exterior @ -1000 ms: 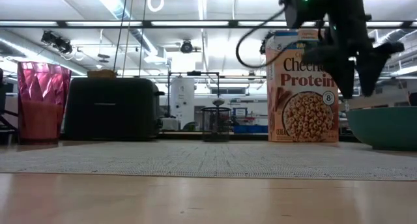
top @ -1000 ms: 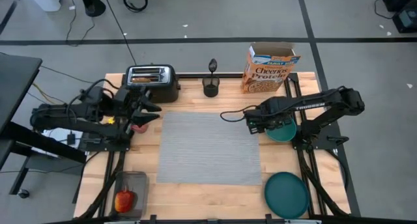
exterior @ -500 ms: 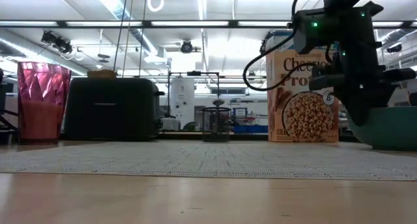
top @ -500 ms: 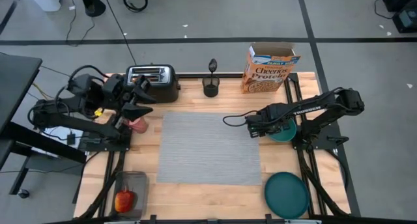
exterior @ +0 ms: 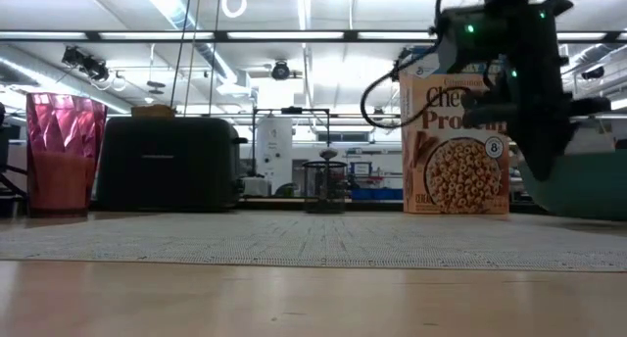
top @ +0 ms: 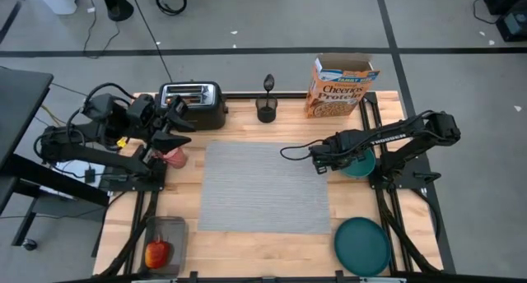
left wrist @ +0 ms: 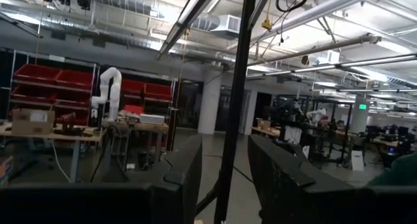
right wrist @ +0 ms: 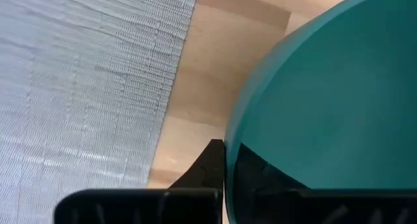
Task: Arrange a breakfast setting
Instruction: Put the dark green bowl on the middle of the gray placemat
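Observation:
The teal bowl [top: 360, 164] sits right of the grey placemat [top: 263, 184]. My right gripper [top: 339, 162] is shut on the bowl's rim on the placemat side. The pink cup [top: 174, 155] stands on its base left of the placemat. My left gripper [top: 179, 125] hovers open above the cup, touching nothing. In the left wrist view my left gripper [left wrist: 223, 142] faces the room, with nothing between its fingers. The teal plate [top: 362, 246] lies at the near right and the Cheerios box [top: 339, 87] stands at the far right. The red apple [top: 156, 252] rests on a small tray at the near left. My right gripper holds the bowl by its rim [right wrist: 229, 129] on the placemat side. One finger [right wrist: 207, 165] is outside the wall and the other inside. The fingers come from above, pointing down. In the low view the bowl [exterior: 588, 185] has its underside down at table level.
The black toaster [top: 193, 102] stands at the far left with toast in a slot. The small black cup [top: 266, 110] stands at the far middle with a utensil upright in it. The placemat's surface is bare.
My right gripper has come down onto the bowl's rim and shut on it. My left gripper has risen from beside the pink cup and drawn back toward the table's left edge, tipping up. The cup has stayed where it was.

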